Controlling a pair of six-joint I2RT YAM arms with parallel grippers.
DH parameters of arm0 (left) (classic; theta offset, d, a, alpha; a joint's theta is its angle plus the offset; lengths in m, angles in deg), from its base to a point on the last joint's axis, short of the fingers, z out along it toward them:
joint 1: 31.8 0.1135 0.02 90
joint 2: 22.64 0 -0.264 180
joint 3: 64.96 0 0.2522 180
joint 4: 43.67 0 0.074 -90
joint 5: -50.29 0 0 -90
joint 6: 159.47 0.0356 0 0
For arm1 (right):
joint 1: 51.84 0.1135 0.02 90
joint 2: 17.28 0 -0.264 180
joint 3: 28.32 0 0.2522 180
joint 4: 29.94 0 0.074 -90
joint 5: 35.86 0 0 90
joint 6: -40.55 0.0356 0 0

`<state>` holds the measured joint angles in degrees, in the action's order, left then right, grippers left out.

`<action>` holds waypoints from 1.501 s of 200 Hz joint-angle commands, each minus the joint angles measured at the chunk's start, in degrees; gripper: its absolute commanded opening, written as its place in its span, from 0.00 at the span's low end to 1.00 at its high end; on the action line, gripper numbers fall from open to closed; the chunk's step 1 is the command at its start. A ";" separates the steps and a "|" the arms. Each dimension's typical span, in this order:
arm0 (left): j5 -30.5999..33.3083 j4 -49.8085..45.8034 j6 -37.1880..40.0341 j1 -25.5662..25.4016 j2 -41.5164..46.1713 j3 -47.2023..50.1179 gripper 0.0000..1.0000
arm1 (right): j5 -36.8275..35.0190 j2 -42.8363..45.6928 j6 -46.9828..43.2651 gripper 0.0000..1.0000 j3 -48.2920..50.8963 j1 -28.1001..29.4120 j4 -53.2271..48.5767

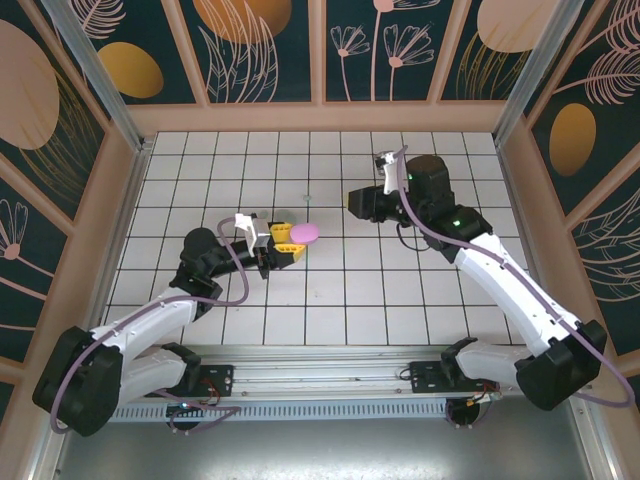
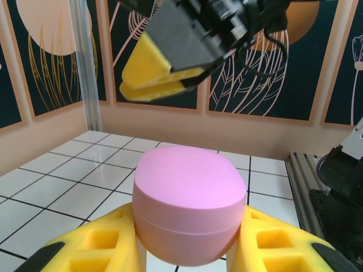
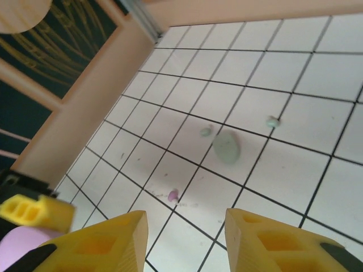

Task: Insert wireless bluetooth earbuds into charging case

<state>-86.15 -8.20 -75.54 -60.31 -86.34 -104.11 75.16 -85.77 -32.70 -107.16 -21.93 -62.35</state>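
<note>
My left gripper (image 1: 284, 250) is shut on a pink oval charging case (image 2: 190, 198), its lid down, held between the yellow fingers (image 2: 91, 249) above the tiles. In the top view the pink case (image 1: 305, 232) sits at the gripper's tip. My right gripper (image 3: 187, 221) is open with nothing between its fingers and hangs over the floor, above and beyond the pink case (image 3: 22, 246). Below it lie one pink earbud (image 3: 173, 195), two mint earbuds (image 3: 205, 131) (image 3: 273, 120) and a mint case (image 3: 227, 147). The right gripper (image 2: 156, 85) shows above the pink case in the left wrist view.
White tiled floor (image 1: 400, 290) ringed by low peach walls (image 1: 320, 118) with dark floral panels. The arm rail (image 1: 330, 360) runs along the near edge. The tiles right of centre are bare.
</note>
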 commanded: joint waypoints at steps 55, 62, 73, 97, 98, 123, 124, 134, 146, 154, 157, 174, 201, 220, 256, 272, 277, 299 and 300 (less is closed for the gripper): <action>-0.21 -2.47 1.21 -0.21 1.99 -0.89 0.11 | 7.29 5.26 -6.28 0.51 8.43 10.79 9.16; -0.69 -2.65 0.99 -0.22 1.79 -1.42 0.11 | 7.35 5.49 -6.80 0.53 9.00 11.72 9.54; -1.58 -2.84 0.63 -0.23 1.41 -2.05 0.11 | 7.75 5.66 -7.57 0.54 9.52 12.35 9.94; -3.14 -2.65 -0.50 -0.24 0.80 -2.98 0.12 | 8.30 4.71 -9.75 0.55 9.14 12.98 9.96; -3.22 -2.65 -0.47 -0.23 0.78 -2.99 0.11 | 8.23 4.65 -9.82 0.55 9.07 12.93 9.96; -4.86 -2.67 -1.05 -0.22 0.30 -3.82 0.12 | 7.90 2.05 -12.40 0.55 7.12 13.24 8.00; -4.97 -2.70 -1.10 -0.18 0.32 -3.85 0.11 | 7.90 1.96 -12.47 0.55 7.05 13.24 7.88; -5.44 -2.82 -1.16 -0.23 0.07 -4.13 0.12 | 7.90 0.69 -13.28 0.55 6.06 13.33 7.20; -5.78 -3.11 -1.14 -0.23 0.04 -4.47 0.11 | 7.52 -0.61 -13.93 0.55 4.69 13.49 6.47; -5.99 -3.45 -0.97 -0.19 -0.08 -4.66 0.11 | 6.71 -1.14 -13.94 0.55 3.84 13.46 6.26; -6.12 -3.65 -0.82 -0.22 -0.10 -4.75 0.11 | 6.33 -1.35 -13.94 0.55 3.49 13.50 6.26; -6.48 -4.00 -0.62 -0.27 -0.22 -4.93 0.11 | 5.21 -1.65 -14.19 0.55 2.23 13.42 6.56; -6.90 -4.13 -0.78 -0.22 0.12 -5.19 0.11 | 2.94 -2.17 -14.44 0.55 0.67 13.42 6.19; -7.20 -4.49 -1.03 -0.23 0.42 -5.60 0.11 | 0.72 -2.09 -14.82 0.55 0.48 13.42 6.38; -7.73 -4.43 -1.69 -0.24 0.26 -5.92 0.11 | -1.56 -0.98 -14.39 0.55 1.18 13.42 7.18; -7.80 -4.27 -1.92 -0.25 0.07 -5.99 0.11 | -5.08 -0.57 -13.76 0.55 1.01 13.42 6.56; -7.86 -4.24 -1.91 -0.28 -0.01 -5.99 0.11 | -5.38 -0.36 -13.93 0.55 0.96 13.35 6.37; -7.54 -4.40 -1.98 -0.22 -0.25 -6.11 0.10 | -2.59 1.68 -14.81 0.55 2.20 13.40 6.20; -7.54 -4.41 -1.95 -0.22 -0.27 -6.18 0.10 | -2.44 1.77 -14.77 0.55 2.26 13.41 6.14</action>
<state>-87.64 -15.30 -77.11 -59.65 -86.91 -108.37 77.71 -86.32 -46.45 -104.86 -7.79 -57.68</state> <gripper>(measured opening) 0.308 0.555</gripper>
